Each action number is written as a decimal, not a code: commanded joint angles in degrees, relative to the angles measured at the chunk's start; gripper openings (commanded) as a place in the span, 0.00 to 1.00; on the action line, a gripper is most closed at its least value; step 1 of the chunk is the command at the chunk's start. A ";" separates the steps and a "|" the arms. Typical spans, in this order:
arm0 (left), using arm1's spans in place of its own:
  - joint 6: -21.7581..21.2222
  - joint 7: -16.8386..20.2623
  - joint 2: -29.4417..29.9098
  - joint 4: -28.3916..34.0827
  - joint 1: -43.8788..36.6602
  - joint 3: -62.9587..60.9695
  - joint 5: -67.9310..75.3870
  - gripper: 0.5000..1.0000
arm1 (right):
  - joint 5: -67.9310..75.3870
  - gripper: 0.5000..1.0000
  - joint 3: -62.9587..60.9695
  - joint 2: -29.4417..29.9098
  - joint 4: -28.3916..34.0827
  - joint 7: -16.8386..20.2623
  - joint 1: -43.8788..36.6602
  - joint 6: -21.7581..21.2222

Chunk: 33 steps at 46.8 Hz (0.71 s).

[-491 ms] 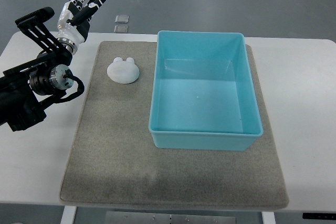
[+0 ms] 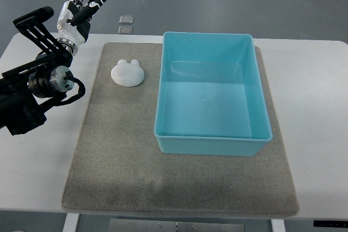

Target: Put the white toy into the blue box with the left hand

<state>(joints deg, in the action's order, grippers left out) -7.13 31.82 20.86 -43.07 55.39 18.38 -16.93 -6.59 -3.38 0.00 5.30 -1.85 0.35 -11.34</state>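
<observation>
The white toy, a rounded animal shape with two small ears, lies on the grey mat just left of the blue box. The box is open-topped with nothing inside. My left hand hovers over the table's far left corner, up and left of the toy and well apart from it, its fingers spread and holding nothing. Its black arm comes in from the left edge. The right arm does not show.
The mat covers most of the white table. Two small square metal plates sit on the floor beyond the table's far edge.
My left hand has shifted slightly left and farther from the toy, fingers still spread. The toy and box have not moved.
</observation>
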 commanded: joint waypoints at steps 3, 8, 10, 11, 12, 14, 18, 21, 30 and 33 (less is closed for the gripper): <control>0.01 0.00 -0.03 0.80 0.15 -0.10 0.05 0.99 | 0.00 0.87 0.04 0.00 -0.02 0.00 0.00 0.00; 1.33 0.00 -0.03 1.06 0.24 -0.10 0.05 0.99 | 0.00 0.87 0.04 0.00 -0.02 0.00 0.00 0.00; 2.38 0.00 -0.03 1.15 0.24 -0.01 -0.04 0.99 | 0.00 0.87 0.04 0.00 -0.02 0.00 0.00 0.00; 3.00 0.00 -0.03 1.15 0.24 -0.01 -0.04 0.99 | 0.00 0.87 0.04 0.00 -0.02 0.00 0.00 0.00; 3.53 0.00 -0.12 1.32 0.24 -0.01 -0.04 0.99 | 0.00 0.87 0.04 0.00 0.07 0.00 0.00 0.00; 4.41 0.00 -0.12 2.28 0.33 -0.10 -0.04 0.99 | 0.00 0.87 -0.04 0.00 -0.02 0.00 0.00 0.00; 5.90 0.00 -0.39 4.83 0.68 -0.19 0.05 0.99 | 0.00 0.87 0.04 0.00 -0.02 0.00 0.00 0.00; 6.60 0.00 -0.47 6.24 0.77 -0.19 0.05 0.99 | 0.00 0.87 0.04 0.00 -0.02 0.00 0.00 0.00; 6.69 0.00 -0.65 8.44 0.77 -0.63 0.14 0.99 | 0.08 0.87 0.04 0.00 0.07 0.00 0.00 0.00; 6.78 0.00 -0.65 8.53 0.59 -0.63 0.32 0.99 | 0.00 0.87 0.04 0.00 -0.02 0.00 0.00 0.00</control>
<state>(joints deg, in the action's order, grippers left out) -0.44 31.82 20.26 -34.63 56.22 17.78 -16.79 -6.59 -3.35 0.00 5.30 -1.85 0.35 -11.34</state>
